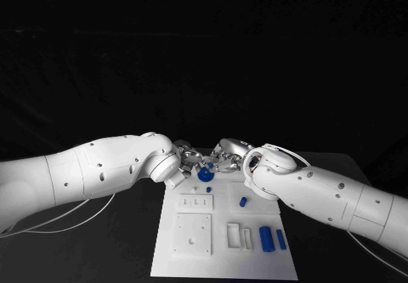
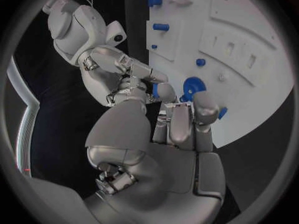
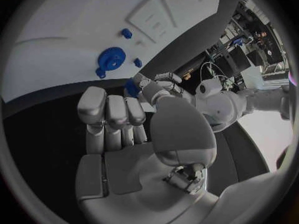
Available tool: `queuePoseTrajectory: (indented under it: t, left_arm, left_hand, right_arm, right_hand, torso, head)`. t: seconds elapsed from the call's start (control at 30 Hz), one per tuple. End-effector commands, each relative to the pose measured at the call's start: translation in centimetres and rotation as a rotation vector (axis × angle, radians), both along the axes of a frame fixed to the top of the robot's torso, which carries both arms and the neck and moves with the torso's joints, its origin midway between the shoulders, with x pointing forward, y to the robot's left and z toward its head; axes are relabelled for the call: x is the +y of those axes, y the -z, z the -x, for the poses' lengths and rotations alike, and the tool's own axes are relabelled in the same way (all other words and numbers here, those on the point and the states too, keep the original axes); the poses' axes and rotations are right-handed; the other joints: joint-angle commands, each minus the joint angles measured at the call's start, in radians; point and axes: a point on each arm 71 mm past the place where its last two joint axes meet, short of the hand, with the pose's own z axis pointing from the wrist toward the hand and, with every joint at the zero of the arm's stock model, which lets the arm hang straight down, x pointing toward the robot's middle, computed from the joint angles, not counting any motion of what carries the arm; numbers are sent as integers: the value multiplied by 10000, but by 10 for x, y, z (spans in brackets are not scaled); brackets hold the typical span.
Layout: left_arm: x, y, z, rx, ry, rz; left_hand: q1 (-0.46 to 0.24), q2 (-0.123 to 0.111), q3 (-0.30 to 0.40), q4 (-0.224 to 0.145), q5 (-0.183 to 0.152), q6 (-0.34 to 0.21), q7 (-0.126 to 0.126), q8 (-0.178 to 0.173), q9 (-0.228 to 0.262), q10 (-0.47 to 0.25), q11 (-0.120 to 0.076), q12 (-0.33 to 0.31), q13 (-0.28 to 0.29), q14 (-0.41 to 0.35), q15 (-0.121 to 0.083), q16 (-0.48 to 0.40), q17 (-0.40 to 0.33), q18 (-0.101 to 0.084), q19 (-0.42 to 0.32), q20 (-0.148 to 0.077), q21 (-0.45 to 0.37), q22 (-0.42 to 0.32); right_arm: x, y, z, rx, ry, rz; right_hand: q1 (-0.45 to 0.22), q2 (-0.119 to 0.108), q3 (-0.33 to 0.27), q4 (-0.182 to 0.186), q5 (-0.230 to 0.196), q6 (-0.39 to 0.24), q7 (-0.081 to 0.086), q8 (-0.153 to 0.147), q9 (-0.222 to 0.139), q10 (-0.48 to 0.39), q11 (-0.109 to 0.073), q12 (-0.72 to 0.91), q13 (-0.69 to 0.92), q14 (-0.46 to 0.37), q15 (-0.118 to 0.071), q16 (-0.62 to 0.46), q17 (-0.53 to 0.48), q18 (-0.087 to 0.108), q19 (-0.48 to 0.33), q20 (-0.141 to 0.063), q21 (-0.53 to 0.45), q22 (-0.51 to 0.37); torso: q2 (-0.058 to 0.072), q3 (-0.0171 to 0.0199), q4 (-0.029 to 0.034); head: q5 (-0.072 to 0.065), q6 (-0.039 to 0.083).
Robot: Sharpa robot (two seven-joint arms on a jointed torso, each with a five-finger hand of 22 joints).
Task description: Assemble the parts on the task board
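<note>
A small blue plastic gear (image 1: 205, 174) is seen at the far edge of the white task board (image 1: 223, 259). It lies between the fingertips of the left hand (image 1: 188, 159) and right hand (image 1: 226, 161). Grip cannot be told; fingers curled.

The white task board (image 1: 223, 259) lies flat in the lower middle of the head view, its far end just below the centre. A blue gear (image 1: 205, 174) sits at that far end. Below it come a small blue peg (image 1: 208, 190) and a short blue cylinder (image 1: 243, 201); two longer blue cylinders (image 1: 273, 239) lie side by side at lower right.
</note>
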Motion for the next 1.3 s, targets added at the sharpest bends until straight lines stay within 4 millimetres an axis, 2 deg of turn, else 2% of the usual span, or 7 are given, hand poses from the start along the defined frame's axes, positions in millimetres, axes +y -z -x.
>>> queuePoseTrajectory:
  t: [0.03,0.27,0.5,0.6,0.77,0.9,1.3]
  left_arm:
    - [-6,-2,0,-164,217,96]
    - [-7,-2,0,-276,158,197]
    - [-6,-3,-1,-419,95,358]
    - [-5,-3,-1,-427,90,427]
    - [-5,-3,0,-418,144,500]
    - [-6,-3,1,-396,215,525]
    - [-5,-3,1,-311,2,689]
  left_hand:
    - [62,172,-15,-131,74,78,12,-9,-7,13,10,-42,-2,-16,18,-33,9,24,107,4,-59,52]
    - [273,659,-170,-528,392,104,-1,-7,-25,7,-1,-53,-1,-13,12,-33,24,14,143,-2,-212,219]
    - [1052,1250,162,-1059,1841,349,-190,105,290,15,-90,-92,-15,-8,-51,-19,68,-20,149,-49,-284,308]
    - [1133,1246,288,-1466,3181,386,-427,713,1906,33,-229,-188,-53,-14,-155,-49,67,-75,151,-149,-366,383]
    - [757,1253,1140,-1840,3903,-273,-543,1605,5057,34,-275,-227,-40,1,-202,-77,98,-130,188,-202,-521,531]
    - [447,1181,1745,-2070,4093,-270,-561,1501,6042,32,-275,-240,-43,6,-196,-95,125,-134,226,-191,-688,699]
    - [236,970,1971,-2082,4452,6,-672,1489,7331,165,-326,-298,-84,31,-207,-65,286,-151,346,-183,-924,1048]
  right_arm:
    - [4,1,2,62,-170,193]
    - [4,1,2,94,-191,234]
    - [4,2,1,169,-198,312]
    - [3,4,1,263,-186,422]
    - [2,5,0,365,-163,552]
    - [2,6,-1,391,-163,578]
    - [0,5,-1,217,-123,307]
  right_hand:
    - [-40,4,-59,-3,54,257,-100,30,3,-24,-67,-44,-9,35,-54,-48,-11,-166,551,-65,-41,1149]
    - [-40,7,-73,-26,89,280,-104,30,18,-23,-71,-47,-12,38,-55,-41,-9,-170,554,-66,-40,1152]
    - [-43,10,-80,-35,112,297,-110,29,31,-24,-73,-50,-13,38,-55,-47,-14,-171,553,-66,-51,1150]
    - [-59,14,-93,-25,99,297,-111,27,36,-27,-73,-57,-17,35,-53,-57,-21,-172,553,-66,-57,1149]
    - [-81,19,-113,-5,67,302,-118,29,44,-42,-76,-91,-35,30,-54,-75,-32,-171,548,-65,-87,1143]
    - [-81,19,-113,-5,67,302,-118,29,44,-42,-76,-91,-35,30,-54,-75,-32,-171,548,-65,-87,1143]
    - [-166,-234,-322,343,95,-86,-37,19,-84,-148,-37,-308,-171,18,-16,-190,-102,-141,538,-35,-322,1093]
  torso:
    - [0,0,-2]
    - [-5,3,5]
    - [0,0,-6]
    - [-4,-6,-3]
    - [-1,-7,8]
    - [5,1,5]
    - [-11,1,0]
  head:
    - [-4,1]
    - [-1,-8]
    - [-24,-13]
    - [-52,-5]
    - [-55,-12]
    - [-32,-22]
    - [-41,-56]
